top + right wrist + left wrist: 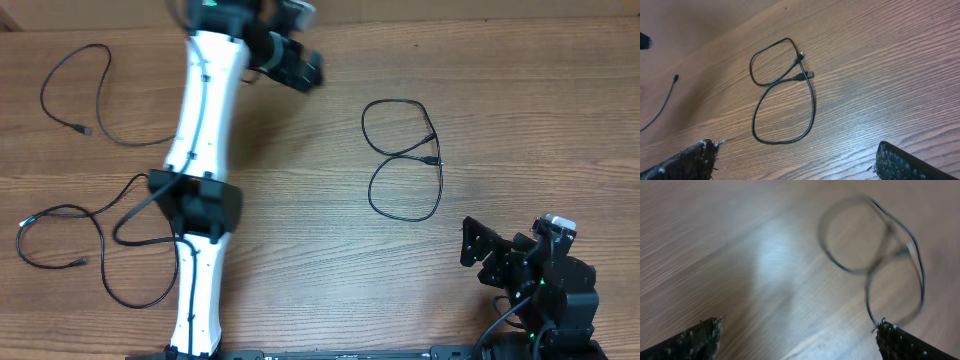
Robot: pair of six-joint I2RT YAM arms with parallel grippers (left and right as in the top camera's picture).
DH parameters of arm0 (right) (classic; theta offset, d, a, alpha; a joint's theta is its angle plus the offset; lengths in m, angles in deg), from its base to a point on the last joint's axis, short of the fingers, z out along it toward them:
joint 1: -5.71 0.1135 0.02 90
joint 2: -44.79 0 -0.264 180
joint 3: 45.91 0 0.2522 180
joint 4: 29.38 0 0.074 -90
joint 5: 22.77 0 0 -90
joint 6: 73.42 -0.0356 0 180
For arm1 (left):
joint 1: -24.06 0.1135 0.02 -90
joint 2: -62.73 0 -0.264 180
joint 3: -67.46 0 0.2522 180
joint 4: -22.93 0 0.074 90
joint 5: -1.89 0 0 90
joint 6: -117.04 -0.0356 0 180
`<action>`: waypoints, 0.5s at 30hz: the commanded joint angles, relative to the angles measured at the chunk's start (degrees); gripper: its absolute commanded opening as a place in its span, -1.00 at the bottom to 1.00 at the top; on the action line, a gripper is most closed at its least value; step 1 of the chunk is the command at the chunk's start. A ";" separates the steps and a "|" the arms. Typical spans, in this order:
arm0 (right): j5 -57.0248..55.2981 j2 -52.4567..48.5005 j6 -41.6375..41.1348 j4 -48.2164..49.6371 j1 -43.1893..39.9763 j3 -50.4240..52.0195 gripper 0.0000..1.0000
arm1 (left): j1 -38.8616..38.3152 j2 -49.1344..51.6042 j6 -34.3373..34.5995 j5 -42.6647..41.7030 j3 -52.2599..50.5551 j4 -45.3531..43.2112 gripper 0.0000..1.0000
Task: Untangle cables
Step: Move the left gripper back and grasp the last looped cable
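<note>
With the left gripper (797,331) and the right gripper (797,150) both spread wide and empty, a thin black figure-eight cable (801,76) lies on the brown wooden table (540,120) right of the white left arm (205,100), while a second loose black cable (84,130) and a third loose black cable (79,262) lie left of it.

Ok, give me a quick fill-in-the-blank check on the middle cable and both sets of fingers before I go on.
1. The cable in the middle of the table lies in a figure-____ shape.
2. The left fingers and the right fingers are both ____ and hold nothing.
3. That cable shows in all ____ camera views.

Missing words: eight; open; three.
</note>
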 commanded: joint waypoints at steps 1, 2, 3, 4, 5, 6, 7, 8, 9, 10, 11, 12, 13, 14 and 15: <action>-0.72 0.55 -0.02 0.26 -0.11 -0.66 1.00 | -5.49 2.36 -17.97 -0.20 -0.22 2.03 1.00; -0.72 0.55 -0.02 0.26 -0.11 -0.66 1.00 | -6.84 2.47 -19.78 -0.17 -0.22 2.19 1.00; -0.72 0.55 -0.02 0.24 -0.11 -0.66 1.00 | -8.15 2.75 -21.64 -0.13 -0.22 2.16 1.00; -0.72 0.55 -0.02 0.24 -0.11 -0.66 1.00 | -9.29 2.91 -23.87 -0.15 -0.24 2.16 0.99; -0.72 0.55 -0.02 0.24 -0.11 -0.66 0.99 | -10.38 3.30 -26.58 -0.09 -0.24 2.10 1.00; -0.72 0.55 -0.02 0.24 -0.11 -0.66 1.00 | -11.63 3.65 -29.86 0.26 -0.24 1.95 1.00; -0.72 0.55 -0.02 0.24 -0.11 -0.66 1.00 | -12.39 4.07 -31.65 0.59 -0.24 1.75 1.00; -0.72 0.55 -0.02 0.22 -0.11 -0.66 1.00 | -13.25 4.68 -33.38 1.05 -0.24 1.46 1.00; -0.72 0.55 -0.02 0.17 -0.11 -0.66 1.00 | -14.01 5.20 -34.38 1.75 -0.24 1.03 1.00; -0.72 0.55 -0.02 0.07 -0.11 -0.66 1.00 | -15.39 6.84 -35.19 3.23 -0.24 0.09 1.00; -0.72 0.55 -0.02 0.04 -0.11 -0.66 1.00 | -15.93 7.58 -35.17 3.52 -0.24 -0.31 1.00; -0.72 0.55 -0.02 0.04 -0.11 -0.66 1.00 | -16.44 8.46 -35.15 3.45 -0.24 -0.70 1.00; -0.72 0.55 -0.02 0.04 -0.11 -0.66 1.00 | -16.83 9.18 -35.15 3.39 -0.24 -1.05 1.00; -0.72 0.55 -0.02 0.04 -0.11 -0.66 1.00 | -17.38 10.32 -35.15 3.41 -0.24 -1.57 0.99; -0.72 0.55 -0.02 0.04 -0.11 -0.66 1.00 | -17.68 10.95 -35.15 3.39 -0.24 -1.88 0.97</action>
